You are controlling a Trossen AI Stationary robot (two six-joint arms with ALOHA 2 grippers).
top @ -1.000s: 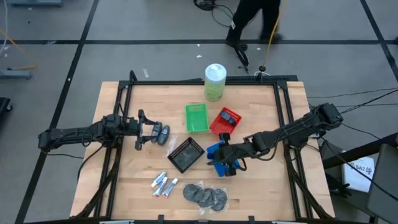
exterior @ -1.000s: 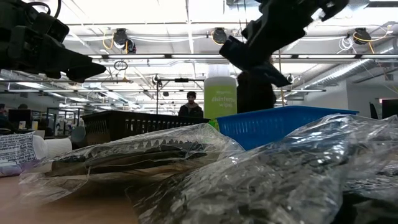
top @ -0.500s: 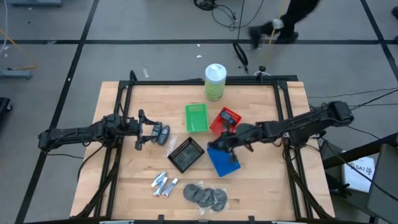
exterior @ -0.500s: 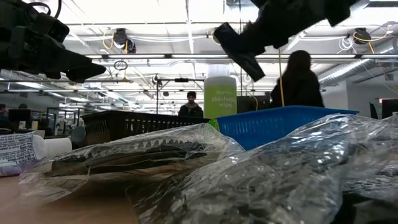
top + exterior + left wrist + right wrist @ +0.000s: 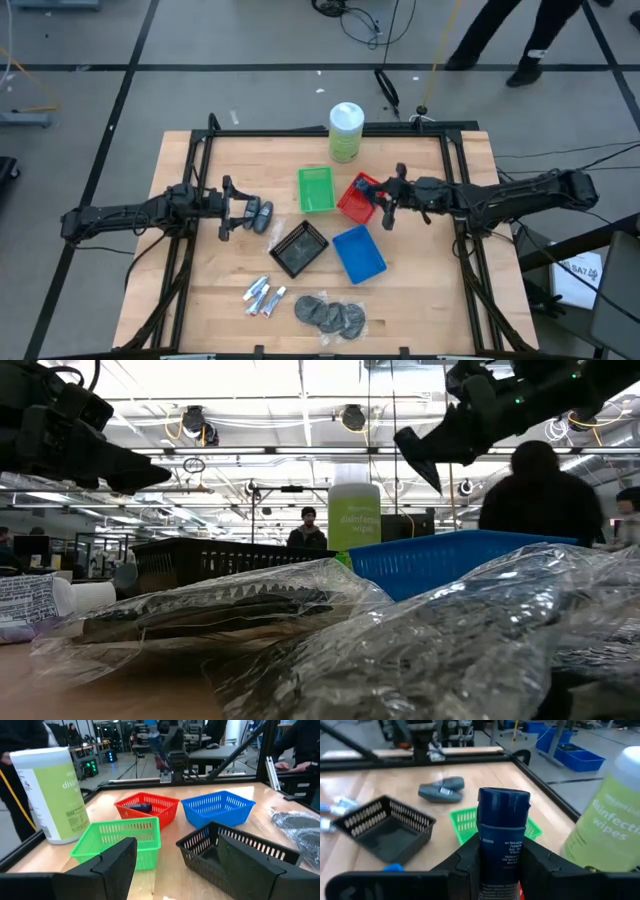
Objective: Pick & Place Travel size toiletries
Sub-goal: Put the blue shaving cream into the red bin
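Observation:
My right gripper (image 5: 387,203) (image 5: 502,867) is shut on a navy capped bottle (image 5: 502,822) and hovers over the right edge of the red tray (image 5: 357,194). A second dark item (image 5: 140,807) lies in that tray. My left gripper (image 5: 228,208) waits open at the table's left, its fingers pointing at two dark grey oval bottles (image 5: 258,213) lying on the wood just beyond them. White tubes (image 5: 263,295) and bagged grey discs (image 5: 330,313) lie near the near edge. My right gripper pinches the navy bottle between its two fingers (image 5: 470,860), on the bottle's end nearer the wrist (image 5: 502,855). The far end (image 5: 503,797) sticks out past the fingertips. The fingers come from the table's right, slanting down. The bottle is lifted clear.
A green tray (image 5: 316,189), a black tray (image 5: 298,247) and a blue tray (image 5: 358,254) sit around the table's middle. A tall pale-green canister (image 5: 346,131) stands at the far edge. A black frame rims the table. A person walks beyond the far edge.
My right gripper, shut on the navy bottle, has risen from the blue tray and travelled toward the far edge and the right, ending over the red tray. Its arm has stretched out straighter. The left arm has kept still.

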